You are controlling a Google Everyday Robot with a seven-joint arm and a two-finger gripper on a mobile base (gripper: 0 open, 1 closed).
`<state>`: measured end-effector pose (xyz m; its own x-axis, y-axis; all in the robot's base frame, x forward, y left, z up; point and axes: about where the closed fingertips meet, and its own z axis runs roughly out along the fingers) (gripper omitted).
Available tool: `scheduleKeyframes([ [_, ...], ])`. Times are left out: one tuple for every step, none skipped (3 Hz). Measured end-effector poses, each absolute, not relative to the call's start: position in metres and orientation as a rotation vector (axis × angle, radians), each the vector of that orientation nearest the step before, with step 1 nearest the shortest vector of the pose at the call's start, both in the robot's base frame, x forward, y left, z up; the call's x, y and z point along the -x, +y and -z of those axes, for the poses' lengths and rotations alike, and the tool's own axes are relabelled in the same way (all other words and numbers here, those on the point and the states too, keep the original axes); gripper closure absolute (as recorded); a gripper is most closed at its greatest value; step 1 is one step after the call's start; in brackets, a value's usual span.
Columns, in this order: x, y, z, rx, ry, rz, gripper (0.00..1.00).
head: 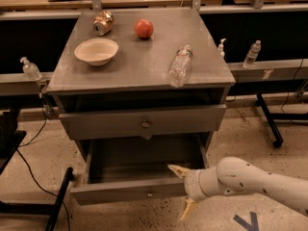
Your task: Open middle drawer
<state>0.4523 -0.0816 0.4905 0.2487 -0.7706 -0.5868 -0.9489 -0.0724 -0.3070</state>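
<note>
The grey cabinet (144, 61) has the top drawer (106, 124), a long flat grey front with a small round knob (145, 124), just under a dark gap below the top. Its front stands slightly proud of the frame. Below it the middle drawer (120, 192) is pulled far out and looks empty inside. My gripper (183, 189) is open at the right end of the middle drawer's front. One tan fingertip (175, 169) is over the drawer's inside and the other is in front of it, near the floor. It is well below the top drawer's knob.
On the cabinet top are a white bowl (96, 50), a crushed can (103, 23), a red apple (143, 28) and a lying clear bottle (180, 65). Black stand legs (60, 201) are at the left, and a wheeled leg (269, 121) at the right.
</note>
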Motion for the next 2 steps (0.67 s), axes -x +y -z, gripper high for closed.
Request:
scheduleKeyframes([
  [-0.437, -0.06, -0.545, 1.755, 1.368, -0.369, 0.0],
  [-0.435, -0.073, -0.553, 1.753, 1.342, -0.306, 0.0],
])
